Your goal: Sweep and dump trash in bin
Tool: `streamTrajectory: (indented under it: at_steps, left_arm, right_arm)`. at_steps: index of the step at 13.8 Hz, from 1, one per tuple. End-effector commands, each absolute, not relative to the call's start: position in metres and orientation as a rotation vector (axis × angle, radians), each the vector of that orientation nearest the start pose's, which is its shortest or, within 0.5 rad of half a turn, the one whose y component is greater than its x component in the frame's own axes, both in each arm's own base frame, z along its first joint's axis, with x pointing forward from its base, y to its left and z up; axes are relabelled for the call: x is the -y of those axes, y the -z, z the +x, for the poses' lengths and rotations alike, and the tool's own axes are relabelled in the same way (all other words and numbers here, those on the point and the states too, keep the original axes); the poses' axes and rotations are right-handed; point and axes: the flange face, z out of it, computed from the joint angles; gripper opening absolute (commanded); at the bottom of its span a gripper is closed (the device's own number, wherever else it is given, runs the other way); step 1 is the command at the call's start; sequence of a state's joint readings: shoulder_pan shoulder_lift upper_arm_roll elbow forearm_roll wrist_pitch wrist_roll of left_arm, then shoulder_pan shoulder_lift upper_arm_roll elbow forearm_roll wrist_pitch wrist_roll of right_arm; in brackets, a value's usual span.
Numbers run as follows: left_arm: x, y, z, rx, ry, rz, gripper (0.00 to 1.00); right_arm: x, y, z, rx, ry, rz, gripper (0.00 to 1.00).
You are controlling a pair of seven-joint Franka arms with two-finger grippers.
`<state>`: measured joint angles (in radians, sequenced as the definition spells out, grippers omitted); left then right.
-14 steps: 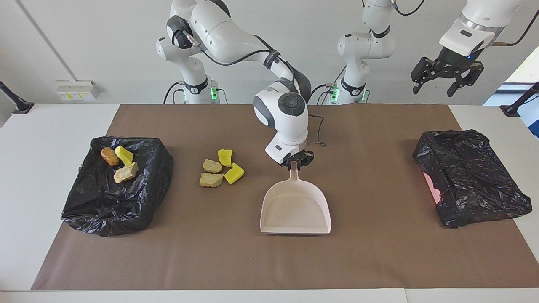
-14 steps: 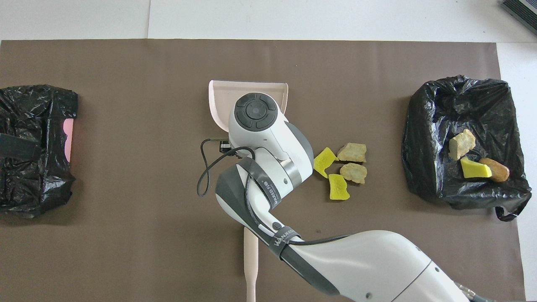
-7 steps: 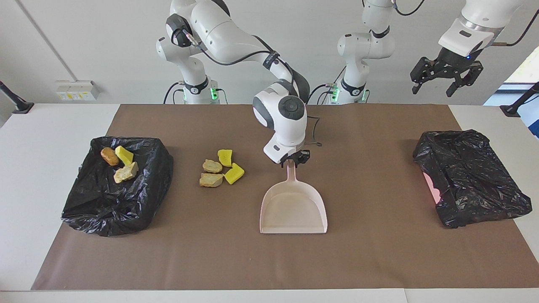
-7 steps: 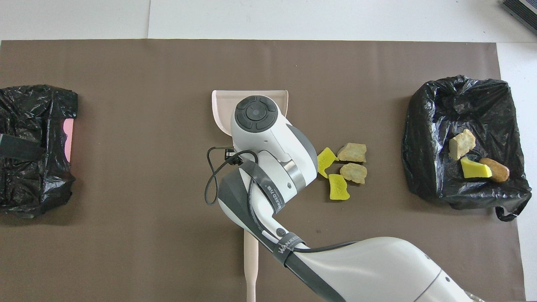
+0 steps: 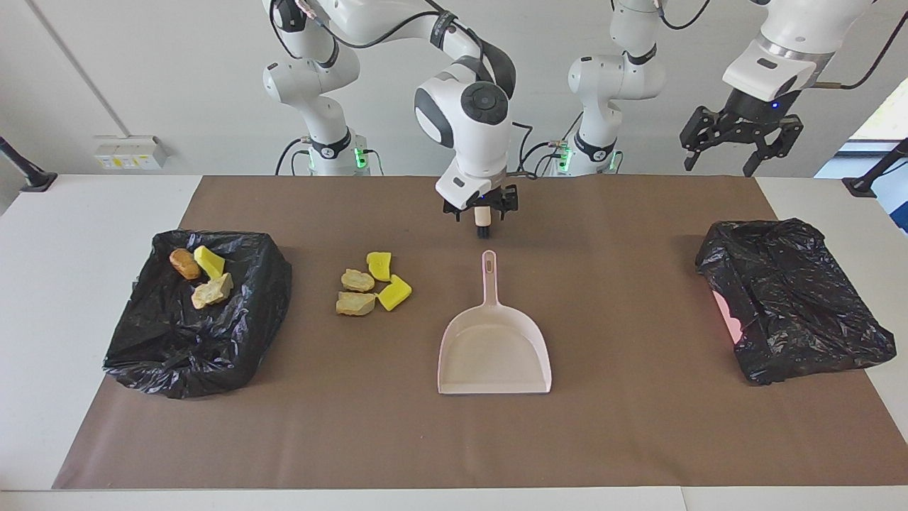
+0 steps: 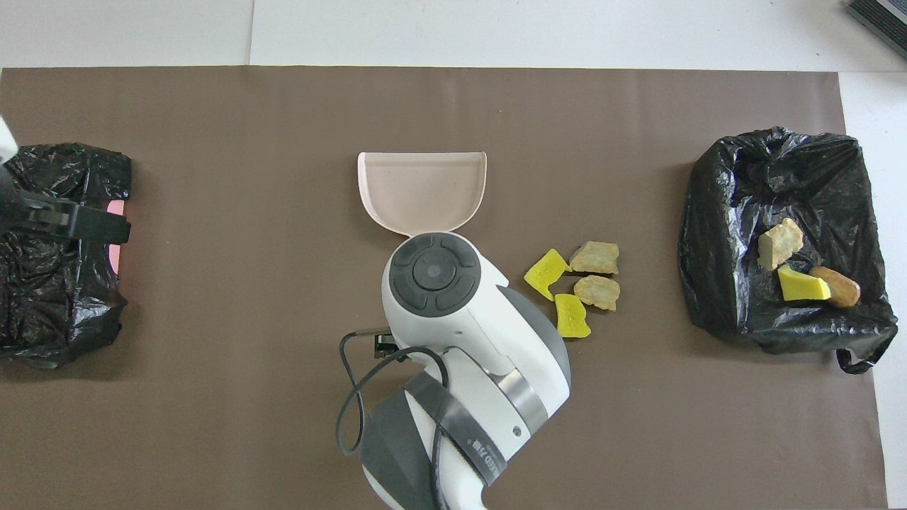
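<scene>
- My right pincer (image 5: 483, 226): raised over the brown mat (image 5: 624, 440), above the tip of the dustpan's handle and clear of it; fingers spread, grasping nothing.
- Dustpan (image 5: 494, 351) (pale pink): flat on the mat mid-counter, handle pointing toward me, scoop empty, mouth facing away from me.
- Trash, loose (image 5: 372, 286): four scraps in a tight cluster on the mat, beside the dustpan toward my right arm's end; two yellow sponge chunks, two tan foam lumps.
- Trash, binned (image 5: 201, 276): three scraps (brown oval lump, yellow chunk, tan lump) lying in the black-lined bin (image 5: 177, 355) at my right arm's end of the counter (image 5: 64, 284).
- Second black bag (image 5: 794, 298): at my left arm's end, a patch of pink showing at its edge.
- My left pincer (image 5: 741, 142): waiting in the air above that end, jaws released, empty.
</scene>
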<state>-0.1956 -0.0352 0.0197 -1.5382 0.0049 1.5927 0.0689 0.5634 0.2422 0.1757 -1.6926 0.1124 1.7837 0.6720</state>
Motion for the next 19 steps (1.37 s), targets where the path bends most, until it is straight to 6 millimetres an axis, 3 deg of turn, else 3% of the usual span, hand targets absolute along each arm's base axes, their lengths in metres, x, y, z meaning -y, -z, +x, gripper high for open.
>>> streamTrajectory:
  at_steps: [1, 5, 6, 8, 10, 13, 16, 17, 18, 19]
  left_arm:
    - [0.157, -0.613, 0.543, -0.374, 0.191, -3.136, 1.00]
    - [0.245, -0.558, 0.542, -0.347, 0.169, -3.152, 1.00]
    - [0.268, -0.544, 0.542, -0.328, 0.181, -3.160, 1.00]
    - [0.311, -0.503, 0.537, -0.287, 0.164, -3.165, 1.00]
    - [0.356, -0.448, 0.524, -0.280, 0.158, -3.165, 1.00]
    - [0.374, -0.402, 0.501, -0.255, 0.146, -3.170, 1.00]
    - [0.376, -0.378, 0.500, -0.179, 0.196, -3.196, 1.00]
    - [0.376, -0.377, 0.501, -0.175, 0.204, -3.200, 1.00]
    - [0.378, -0.371, 0.502, -0.175, 0.194, -3.196, 1.00]
    - [0.382, -0.362, 0.502, -0.180, 0.184, -3.192, 1.00]
  right_arm:
    - [-0.409, -0.429, 0.400, 0.104, -0.373, -3.091, 1.00]
    - [-0.396, -0.396, 0.326, 0.066, -0.365, -3.004, 1.00]
    - [-0.401, -0.386, 0.310, 0.083, -0.396, -3.004, 1.00]
    - [-0.410, -0.357, 0.271, 0.096, -0.395, -3.018, 1.00]
    - [-0.406, -0.353, 0.251, 0.104, -0.402, -3.032, 1.00]
    - [-0.410, -0.341, 0.224, 0.097, -0.436, -3.004, 1.00]
    - [-0.412, -0.334, 0.221, 0.086, -0.424, -3.005, 1.00]
    - [-0.413, -0.334, 0.220, 0.088, -0.424, -3.005, 0.86]
    - [-0.412, -0.334, 0.221, 0.086, -0.424, -3.005, 0.66]
    - [-0.413, -0.334, 0.220, 0.088, -0.424, -3.005, 0.39]
